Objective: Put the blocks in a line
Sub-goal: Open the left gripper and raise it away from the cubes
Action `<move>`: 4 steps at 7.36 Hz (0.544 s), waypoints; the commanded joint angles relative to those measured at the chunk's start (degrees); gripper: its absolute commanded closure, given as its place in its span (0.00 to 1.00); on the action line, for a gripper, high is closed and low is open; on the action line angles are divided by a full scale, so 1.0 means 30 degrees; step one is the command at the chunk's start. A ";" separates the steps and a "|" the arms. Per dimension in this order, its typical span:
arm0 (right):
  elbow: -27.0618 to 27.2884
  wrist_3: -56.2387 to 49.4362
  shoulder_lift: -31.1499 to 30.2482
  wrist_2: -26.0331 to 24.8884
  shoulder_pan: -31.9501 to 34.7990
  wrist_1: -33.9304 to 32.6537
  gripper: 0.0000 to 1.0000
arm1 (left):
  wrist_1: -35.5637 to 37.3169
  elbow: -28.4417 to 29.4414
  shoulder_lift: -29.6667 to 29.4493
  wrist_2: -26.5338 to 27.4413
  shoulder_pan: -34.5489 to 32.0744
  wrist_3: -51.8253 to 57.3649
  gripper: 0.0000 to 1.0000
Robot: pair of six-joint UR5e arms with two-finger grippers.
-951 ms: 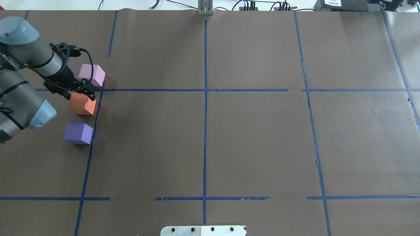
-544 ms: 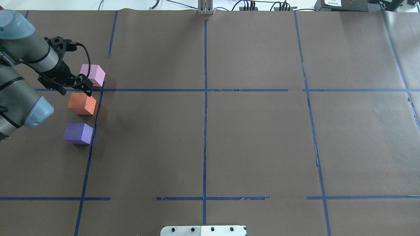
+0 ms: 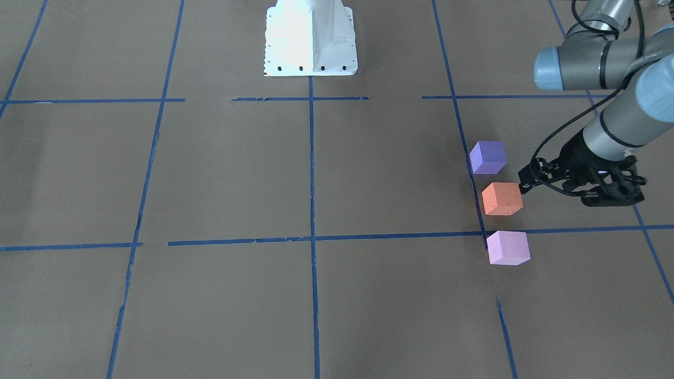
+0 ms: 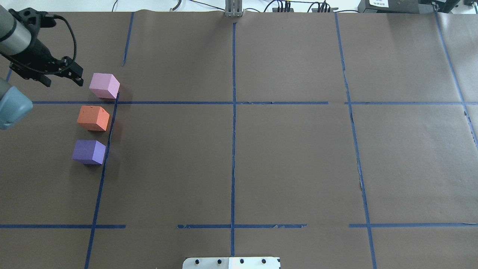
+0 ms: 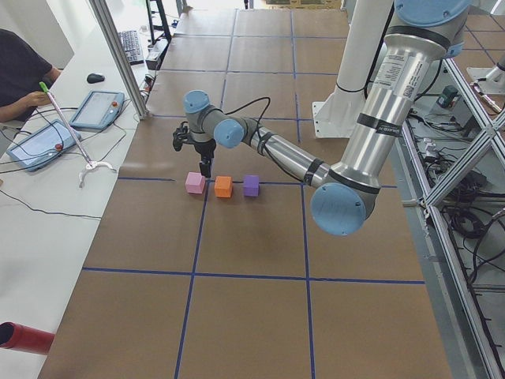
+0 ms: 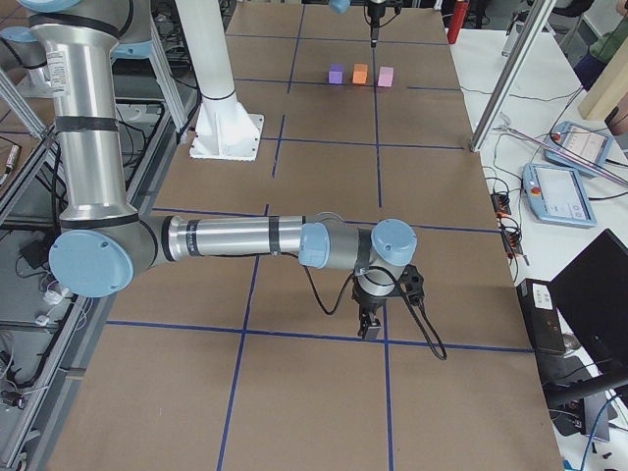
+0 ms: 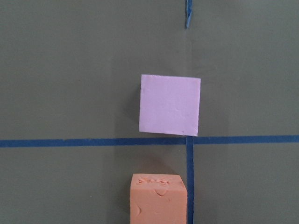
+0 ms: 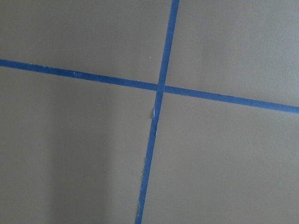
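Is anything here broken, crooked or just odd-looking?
Only small things. The orange block has dents pressed into its surface near one edge, clear in the left wrist view. The blue tape line nearest the robot's base is ragged, with gaps. Nothing else stands out.

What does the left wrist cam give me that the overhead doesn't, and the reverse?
Wrist only: close-up dents on the orange block. Overhead only: the purple block, the open left gripper off to the side of the pink block, and the full three-block row. Both: the pink block and the orange block, apart, by the blue tape crossing.
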 commanded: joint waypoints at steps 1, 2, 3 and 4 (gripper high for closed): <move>0.0000 0.0000 0.0000 0.0000 0.0000 0.0000 0.00 | -0.0129 -0.0077 0.1712 -0.1228 -0.2579 0.3966 0.00; 0.0000 0.0000 0.0000 0.0000 0.0000 0.0000 0.00 | -0.0130 0.0419 0.2448 -0.1262 -0.4041 0.7008 0.00; 0.0000 0.0000 0.0000 0.0000 0.0000 0.0000 0.00 | -0.0130 0.1033 0.2919 -0.1320 -0.5419 0.9156 0.00; 0.0000 0.0000 0.0000 0.0000 0.0000 0.0000 0.00 | -0.0536 0.1561 0.3330 -0.1350 -0.6621 0.9699 0.00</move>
